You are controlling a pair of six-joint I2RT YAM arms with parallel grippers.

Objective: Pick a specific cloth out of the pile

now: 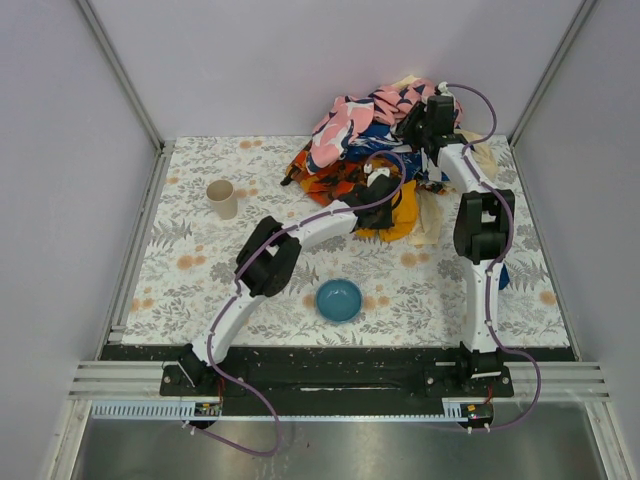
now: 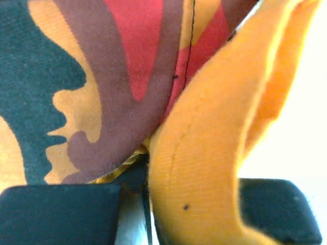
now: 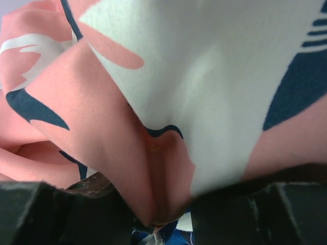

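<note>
Because the yellow cloth (image 1: 402,222) I want lies at the near edge of the pile (image 1: 350,140), partly tucked under other fabrics, I am working with both arms at once. The left gripper (image 1: 383,192) is down at that edge. In its own camera, a thick fold of the yellow cloth stands up between its two black fingers (image 2: 61,206), so I think they are pinched shut on it. The orange-red cloth (image 2: 117,76) with dark shapes presses right against that fold. That is why I hold low and near the edge, to catch only the yellow one. The right gripper (image 1: 425,115) is at the far top of the pile. Its fingers (image 3: 255,214) are closed on a tuck of the pink flower cloth (image 3: 102,127). I think that grip is there to hold the heap back, so it will not slide along when I pull. A cream cloth (image 1: 432,215) lies just beside the yellow one. The blue bowl (image 1: 339,299) sits well apart on the table (image 1: 200,270), out of my way.
</note>
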